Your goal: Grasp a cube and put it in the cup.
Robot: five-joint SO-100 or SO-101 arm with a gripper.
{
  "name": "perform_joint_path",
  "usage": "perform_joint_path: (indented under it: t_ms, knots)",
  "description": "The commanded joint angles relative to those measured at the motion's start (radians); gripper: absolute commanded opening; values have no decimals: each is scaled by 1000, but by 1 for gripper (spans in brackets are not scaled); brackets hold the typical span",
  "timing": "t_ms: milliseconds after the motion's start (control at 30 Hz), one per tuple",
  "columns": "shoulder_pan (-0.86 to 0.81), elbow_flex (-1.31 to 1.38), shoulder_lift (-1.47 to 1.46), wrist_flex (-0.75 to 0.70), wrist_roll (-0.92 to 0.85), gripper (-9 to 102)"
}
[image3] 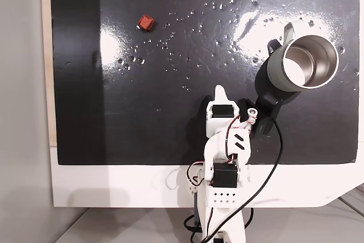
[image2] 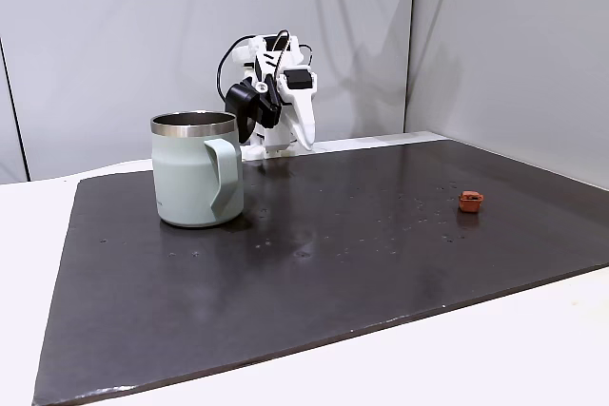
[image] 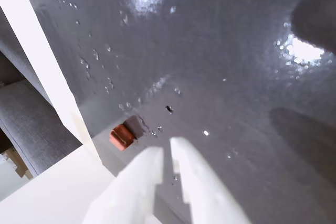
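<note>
The cube (image2: 470, 201) is a tiny red-orange block lying on the black mat, far from the arm; from above the cube (image3: 145, 23) sits at the upper left. In the wrist view the cube (image: 122, 136) lies just left of my white fingertips and a little beyond them. My gripper (image: 168, 148) is shut with only a thin slit between its fingers and nothing in it. It hangs folded near the arm's base, gripper (image3: 220, 91) pointing over the mat, gripper (image2: 304, 138) behind the cup. The pale mint-green cup (image2: 197, 173) stands upright, cup (image3: 310, 61) at the right, its steel inside bare.
The black mat (image3: 170, 135) lies on a white table (image2: 495, 349), with small shiny droplets scattered across it. A black cable (image3: 277, 157) loops by the arm's base. Grey wall panels (image2: 114, 45) stand behind the table.
</note>
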State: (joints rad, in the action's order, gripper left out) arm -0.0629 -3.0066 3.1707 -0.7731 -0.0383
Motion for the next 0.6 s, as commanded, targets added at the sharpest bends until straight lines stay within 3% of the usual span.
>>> perform_joint_path:
  t_ms: [0, 167, 567]
  knots:
    - [14, 91, 8, 26, -34, 0]
    - [43, 192, -72, 26, -51, 0]
    - [107, 623, -566, 48, -8, 0]
